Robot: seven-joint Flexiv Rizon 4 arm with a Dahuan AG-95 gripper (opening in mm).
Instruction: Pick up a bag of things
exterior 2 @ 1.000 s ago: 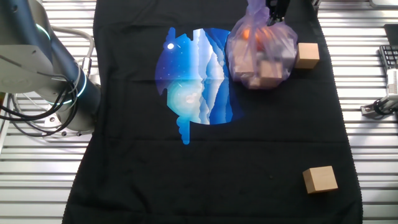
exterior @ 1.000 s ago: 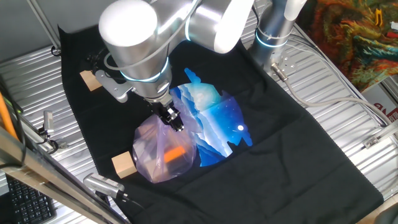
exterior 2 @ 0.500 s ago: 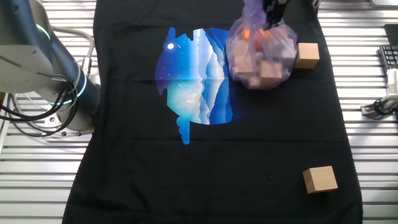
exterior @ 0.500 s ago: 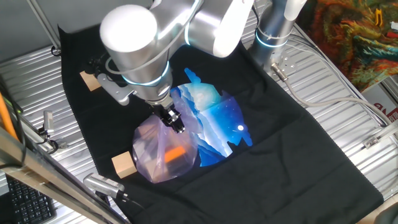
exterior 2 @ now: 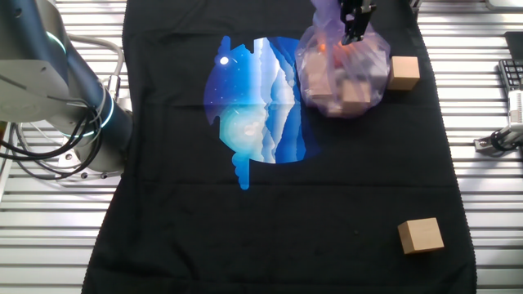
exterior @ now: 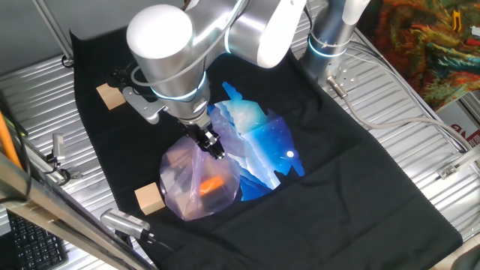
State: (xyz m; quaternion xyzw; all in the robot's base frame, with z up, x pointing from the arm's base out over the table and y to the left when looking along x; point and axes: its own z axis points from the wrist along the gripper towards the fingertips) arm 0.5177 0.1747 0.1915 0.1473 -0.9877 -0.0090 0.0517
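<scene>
The translucent pale purple plastic bag [exterior: 199, 184] lies on the black cloth with an orange item showing through it; it also shows in the other fixed view [exterior 2: 343, 73], with wooden blocks inside. My gripper [exterior: 213, 146] is shut on the bag's gathered top. In the other fixed view the gripper [exterior 2: 354, 24] pinches the bag's neck at the top edge of the frame. The bag's body rests on the cloth.
A flat blue-and-white picture [exterior: 259, 146] lies right beside the purple bag. A wooden cube [exterior: 149, 199] sits next to the purple bag, another [exterior: 110, 96] at the cloth's far corner. Black cloth [exterior: 360, 187] covers the metal table. A second arm's base [exterior 2: 73, 98] stands at the left.
The gripper has shifted slightly; the bag's body looks unchanged. The cubes and the blue picture have not moved.
</scene>
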